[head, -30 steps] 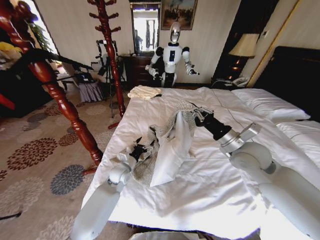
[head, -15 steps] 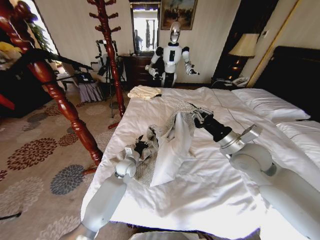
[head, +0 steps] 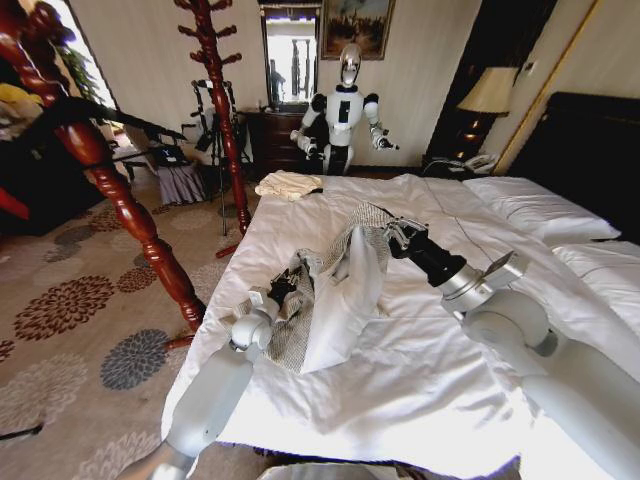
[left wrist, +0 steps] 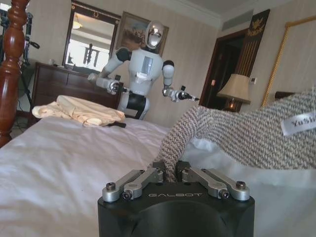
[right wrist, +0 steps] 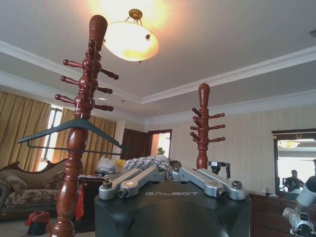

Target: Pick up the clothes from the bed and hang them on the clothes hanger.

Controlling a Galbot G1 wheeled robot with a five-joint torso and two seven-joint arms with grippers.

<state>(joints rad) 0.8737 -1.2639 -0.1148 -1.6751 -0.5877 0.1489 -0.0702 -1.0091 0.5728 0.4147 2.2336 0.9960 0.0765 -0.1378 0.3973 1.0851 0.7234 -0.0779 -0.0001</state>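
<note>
Two coat stands (right wrist: pixel 79 148) rise beside the bed (head: pixel 420 350).

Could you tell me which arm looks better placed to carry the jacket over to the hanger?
Probably the left. Both grippers, left and right, are shut on the jacket, but the hanger hangs on the robot's left.

Ceiling lamp (right wrist: pixel 131 39) glares warmly; window daylight brightens the bed (head: pixel 420 360); wide-angle edges bend.
</note>
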